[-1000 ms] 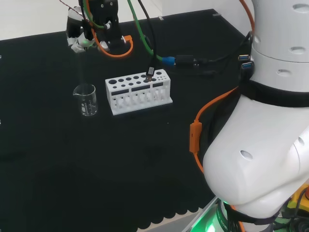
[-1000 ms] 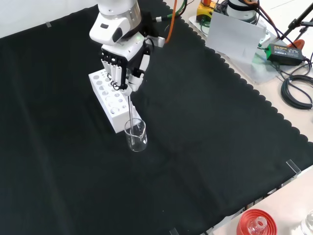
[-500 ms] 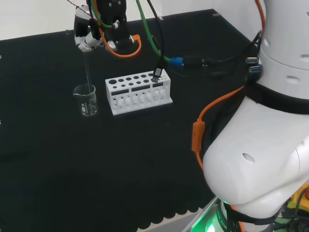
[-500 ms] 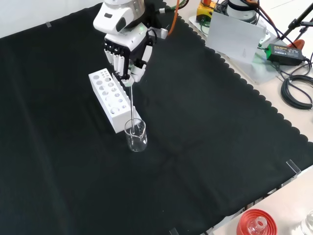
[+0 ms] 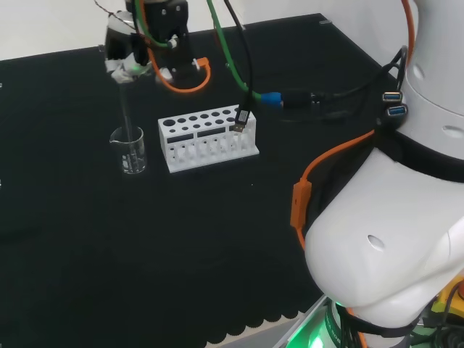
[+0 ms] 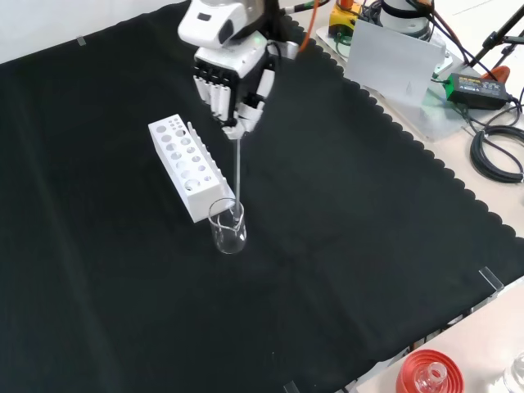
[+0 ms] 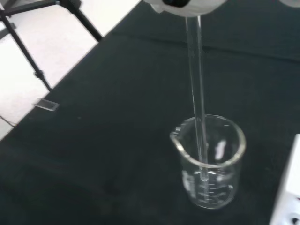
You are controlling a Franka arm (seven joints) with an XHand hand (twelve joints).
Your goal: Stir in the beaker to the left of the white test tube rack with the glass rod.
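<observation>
Front view, black and white hand [image 6: 232,82] with fingers curled round one thin clear glass rod [image 6: 237,176], lower end inside one clear glass beaker [image 6: 228,227], just beside one white test tube rack [image 6: 185,166], black cloth [image 6: 344,246] around.

Matt black cloth [image 6: 344,246] over the bench, faintly creased, scalloped along its edge. Clear, smooth, glossy glass for the beaker [image 6: 228,227], with printed white graduation marks on its wall, and plain clear glass for the thin glass rod [image 6: 237,176]. Opaque white plastic, matt to satin, for the test tube rack [image 6: 187,168]. Glossy white and black plastic shells on the robot hand [image 6: 233,86]. Smooth, shiny white casing on the arm link [image 5: 391,239], with an orange rubbery cable [image 5: 299,203] alongside. Red ribbed ring [image 6: 430,372], plastic-looking.
</observation>
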